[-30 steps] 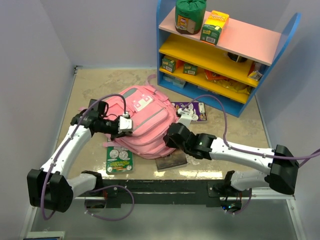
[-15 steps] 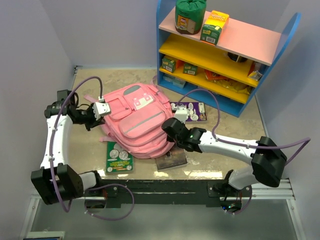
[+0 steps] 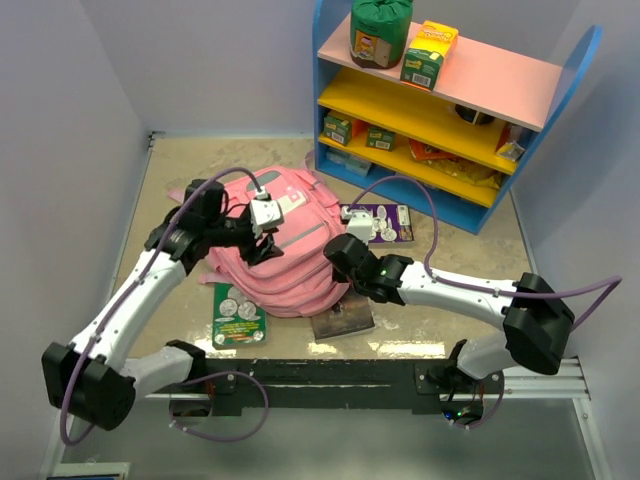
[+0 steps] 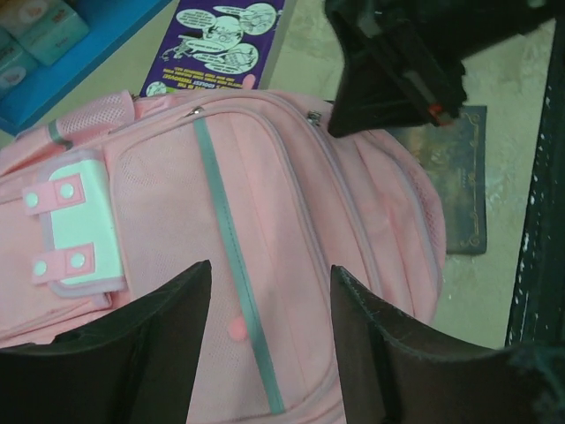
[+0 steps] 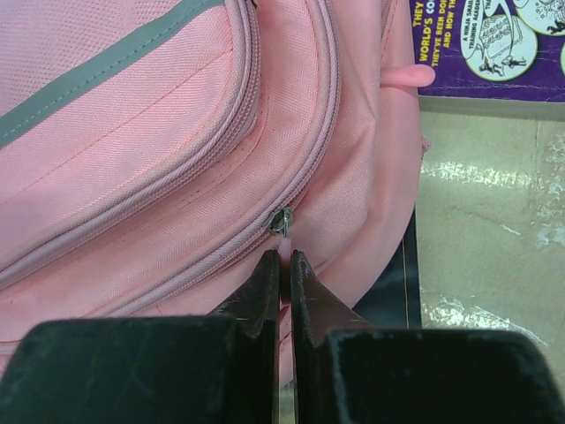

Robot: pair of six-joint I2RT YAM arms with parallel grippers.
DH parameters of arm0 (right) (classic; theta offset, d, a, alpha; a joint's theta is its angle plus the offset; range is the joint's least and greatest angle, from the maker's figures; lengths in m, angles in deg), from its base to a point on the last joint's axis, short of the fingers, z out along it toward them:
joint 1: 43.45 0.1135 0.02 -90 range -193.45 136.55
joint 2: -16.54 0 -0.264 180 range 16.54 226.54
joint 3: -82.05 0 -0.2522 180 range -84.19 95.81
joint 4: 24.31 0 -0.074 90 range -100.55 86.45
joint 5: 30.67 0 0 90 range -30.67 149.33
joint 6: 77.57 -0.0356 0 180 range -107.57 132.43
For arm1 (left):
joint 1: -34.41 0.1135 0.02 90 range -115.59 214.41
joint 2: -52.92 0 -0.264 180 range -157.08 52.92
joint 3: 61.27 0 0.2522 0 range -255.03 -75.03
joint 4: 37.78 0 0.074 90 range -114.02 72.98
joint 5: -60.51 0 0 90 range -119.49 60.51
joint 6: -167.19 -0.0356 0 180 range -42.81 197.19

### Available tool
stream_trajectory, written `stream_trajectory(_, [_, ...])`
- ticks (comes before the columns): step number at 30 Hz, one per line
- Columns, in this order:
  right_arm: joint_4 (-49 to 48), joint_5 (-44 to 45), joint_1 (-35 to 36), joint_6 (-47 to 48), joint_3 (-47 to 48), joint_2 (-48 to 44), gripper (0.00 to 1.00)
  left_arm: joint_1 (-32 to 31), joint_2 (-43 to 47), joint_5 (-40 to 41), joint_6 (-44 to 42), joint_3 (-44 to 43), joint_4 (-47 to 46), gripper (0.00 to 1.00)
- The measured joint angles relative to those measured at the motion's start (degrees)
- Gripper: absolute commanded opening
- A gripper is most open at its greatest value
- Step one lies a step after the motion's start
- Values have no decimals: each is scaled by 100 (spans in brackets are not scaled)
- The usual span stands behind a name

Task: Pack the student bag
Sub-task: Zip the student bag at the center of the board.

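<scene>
Backpack first: large soft pink fabric backpack [image 3: 295,275] lies flat, front pockets up, on the beige tabletop [image 3: 190,170], slightly left of centre. Step looks like unzipping a compartment so things can go in. To do it well, drag the grey metal zipper pull [image 5: 283,221] along the curve of its track, not straight out, or the soft bag will probably just slide. The free arm should press down on the front pocket to anchor it. Grip is thin and could slip.

That pull sits on the bag's near right side. Right gripper [image 5: 284,258] has its jaws pressed together on it, pinching just the tip. Left gripper [image 4: 269,274] hangs above the front pocket, jaws spread, nothing between them; can't tell if it touches the fabric.

Around the bag:
- dark brown flat book [image 3: 342,322], partly under the near right edge
- green card with coin pictures [image 3: 238,318], at the near left edge
- purple printed card [image 3: 380,222], just right of the bag
- blue shelf unit [image 3: 322,80], far right
</scene>
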Motion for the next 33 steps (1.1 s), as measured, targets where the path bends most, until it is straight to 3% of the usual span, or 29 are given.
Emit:
stream_trajectory(7, [-46, -17, -4, -24, -11, 0, 0, -656, -872, 654, 1067, 57, -1054, 63])
stream_trajectory(18, [-94, -70, -4, -133, -66, -4, 0, -1775, -1462, 1751, 1266, 90, -1403, 63])
stream_trajectory(27, [-101, -192, -17, -173, -66, -131, 0, -1993, -1497, 2564, 1228, 302, -1864, 59])
stream_trajectory(30, [-105, -221, -26, -177, -70, -129, 0, -1993, -1506, 2719, 1161, 442, -1998, 51])
stream_trajectory(33, [-127, -267, -37, -192, -103, -138, 0, -1993, -1506, 2852, 1067, 595, -2063, 30])
